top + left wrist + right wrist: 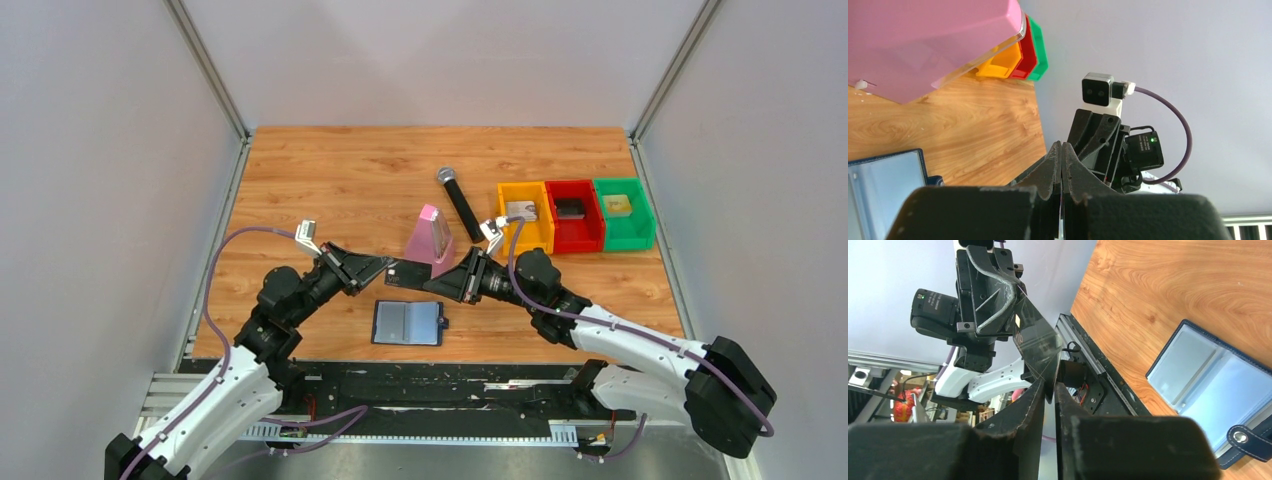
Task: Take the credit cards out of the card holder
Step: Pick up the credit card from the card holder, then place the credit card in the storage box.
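The navy card holder lies open on the wood near the front edge, its pale blue-grey inside facing up. Above it the two grippers meet tip to tip. My left gripper is shut on one end of a dark, glossy credit card. The card's far corner reaches between the fingers of my right gripper, whose jaws stand close around it with a narrow gap still showing.
A pink metronome stands just behind the grippers, and a black microphone lies behind it. Yellow, red and green bins sit at the right, each holding a small item.
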